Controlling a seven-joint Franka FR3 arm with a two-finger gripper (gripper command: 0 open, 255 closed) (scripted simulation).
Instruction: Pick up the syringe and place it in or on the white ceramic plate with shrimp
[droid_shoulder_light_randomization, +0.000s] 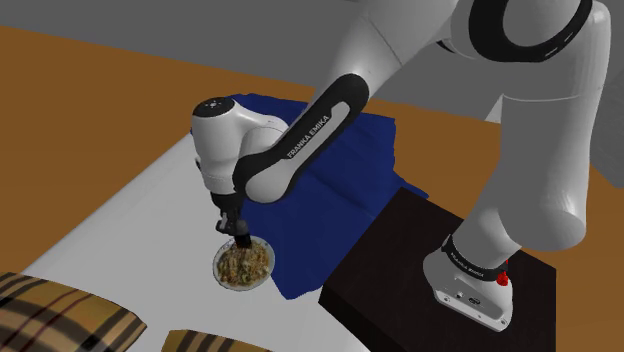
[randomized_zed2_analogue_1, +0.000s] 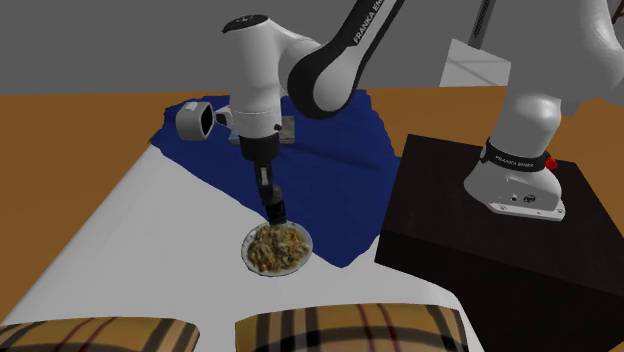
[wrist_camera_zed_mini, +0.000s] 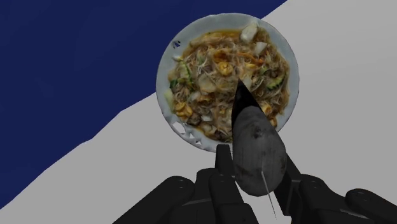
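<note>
A white plate (droid_shoulder_light_randomization: 219, 268) (randomized_zed2_analogue_1: 249, 250) (wrist_camera_zed_mini: 180, 127) heaped with noodles and bits of food sits on the white surface at the edge of a blue cloth. My gripper (droid_shoulder_light_randomization: 240, 240) (randomized_zed2_analogue_1: 275, 212) (wrist_camera_zed_mini: 254, 162) hangs just above the plate, pointing down. It is shut on the syringe (wrist_camera_zed_mini: 254, 146), drawn as a dark grey tapered body whose pointed tip reaches over the food. A thin needle-like line runs from its wide end back between the fingers (wrist_camera_zed_mini: 222, 162). The syringe is above the plate, and whether it touches the food cannot be told.
The blue cloth (droid_shoulder_light_randomization: 340, 190) (randomized_zed2_analogue_1: 330, 170) (wrist_camera_zed_mini: 76, 76) covers the far part of the white surface (randomized_zed2_analogue_1: 150, 240). A grey cup-like object (randomized_zed2_analogue_1: 195, 120) lies on the cloth behind the arm. Plaid cushions (droid_shoulder_light_randomization: 60, 315) (randomized_zed2_analogue_1: 330, 330) line the near edge. The dark stand (droid_shoulder_light_randomization: 420, 270) is beside the surface.
</note>
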